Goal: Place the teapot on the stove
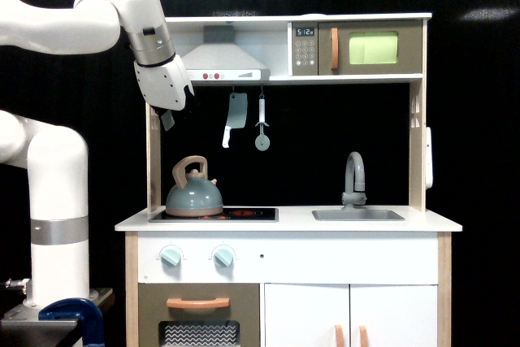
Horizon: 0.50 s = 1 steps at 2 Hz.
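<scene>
We see the teapot (193,196), grey-blue dome, tan arched handle, upright on the stove (244,214) at its end toward the exterior view's left | open black panel beside it toward the sink (357,215) | gripper (174,114) well above, holding nothing; finger spread we cannot tell

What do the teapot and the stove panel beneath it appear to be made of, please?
The teapot looks like painted wood: a matte grey-blue body, with the arched handle, knob and base rim in bare tan, though the grain is too small to confirm. The stove appears to be a flat, glossy black panel with printed red burner rings, possibly plastic or lacquered board; the look leaves that open.
</scene>
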Motion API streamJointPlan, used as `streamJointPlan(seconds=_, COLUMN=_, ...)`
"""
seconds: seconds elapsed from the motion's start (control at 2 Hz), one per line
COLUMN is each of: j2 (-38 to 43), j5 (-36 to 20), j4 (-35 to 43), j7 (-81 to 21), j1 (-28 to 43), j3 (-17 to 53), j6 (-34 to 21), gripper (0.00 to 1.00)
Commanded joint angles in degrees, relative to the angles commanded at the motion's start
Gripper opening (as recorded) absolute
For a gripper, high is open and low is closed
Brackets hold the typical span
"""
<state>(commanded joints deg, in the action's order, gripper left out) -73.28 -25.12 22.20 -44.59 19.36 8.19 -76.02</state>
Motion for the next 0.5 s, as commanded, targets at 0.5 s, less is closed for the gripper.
streamJointPlan(seconds=0.5, j2=-0.1, j5=0.9, j4=0.4, j7=0.4, j1=0.5, j3=0.8, j6=-0.3, gripper=1.00)
